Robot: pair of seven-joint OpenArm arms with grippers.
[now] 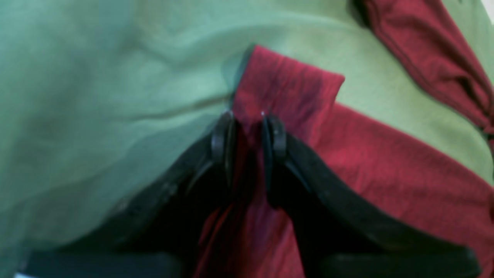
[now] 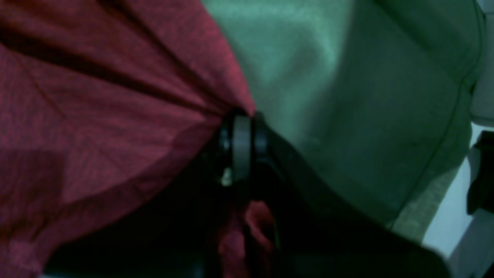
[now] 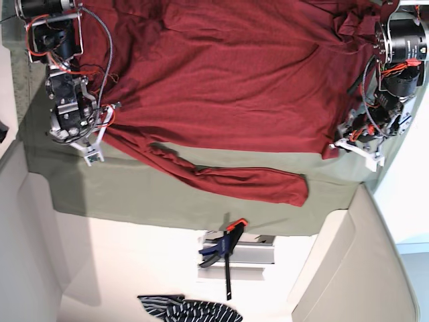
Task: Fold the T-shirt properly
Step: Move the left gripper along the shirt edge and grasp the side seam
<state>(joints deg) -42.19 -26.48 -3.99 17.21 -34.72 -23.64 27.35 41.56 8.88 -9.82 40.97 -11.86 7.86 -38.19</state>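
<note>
At the garment's two side edges, the left tool (image 1: 247, 123) is slightly open around a corner of the dark red fabric T-shirt (image 3: 228, 80), and the right tool (image 2: 241, 129) grips it. The shirt lies spread across the green cloth-covered tabletop (image 3: 134, 194). This looks like the left tool letting go, so the next move calls for backing it away from the shirt.

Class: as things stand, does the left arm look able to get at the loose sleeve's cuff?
Probably not yet: the cuff lies uncovered near the left gripper, but that is only slightly open around the shirt.

The T-shirt (image 3: 228, 80) is dark red, the cloth (image 3: 134, 194) olive green, the garment (image 3: 191, 310) navy-and-white striped.
</note>
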